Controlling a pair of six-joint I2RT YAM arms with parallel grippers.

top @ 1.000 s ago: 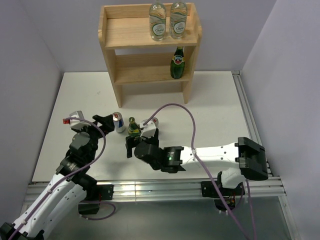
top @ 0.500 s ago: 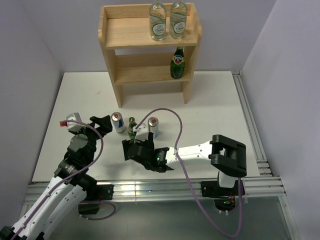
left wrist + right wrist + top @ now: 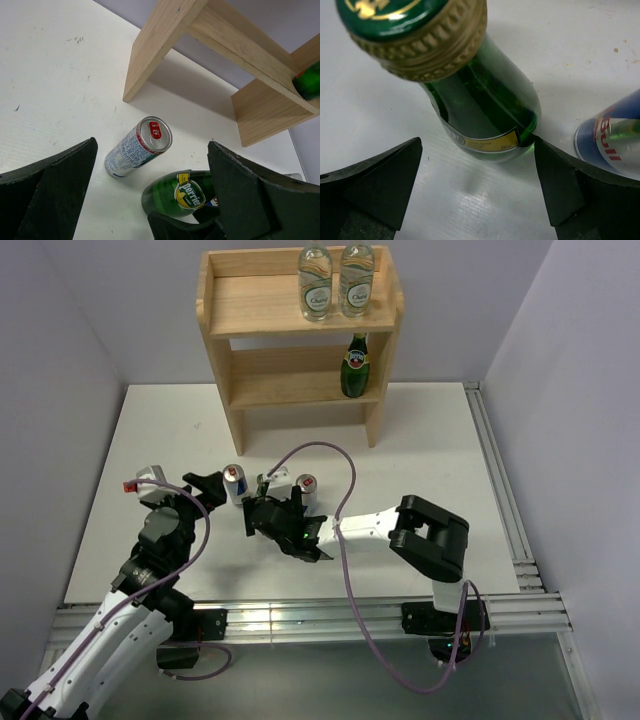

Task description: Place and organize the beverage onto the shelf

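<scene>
**Top view.** Your shelf (image 3: 214,330) stands at the far side of the table (image 3: 420,440). On the top board are two water btls (image 3: 314,282), upright and side by side at the right end. On the mid tier is green btl 1 (image 3: 354,366), upright, also at the right end. On the table near the arms, can 1 (image 3: 236,484) and can 2 (image 3: 306,492) stand upright and apart. Your R gripper (image 3: 262,515) sits btwn them and covers most of green btl 2 in this view. Your L gripper (image 3: 205,487) is just left of can 1.

**R wrist view.** Green btl 2 (image 3: 485,105) stands upright on the table btwn the fingers (image 3: 380,185). The jaws are spread wide and not clamped. One finger is at or very near the glass; the other is clearly off it. A can (image 3: 610,140) stands just beside the btl; you can't tell which of the two.

**L wrist view.** The L jaws are wide apart and hold nothing. Can 1 (image 3: 140,147) and green btl 2 (image 3: 175,192) lie ahead btwn the fingers (image 3: 55,195), neither touched.
</scene>
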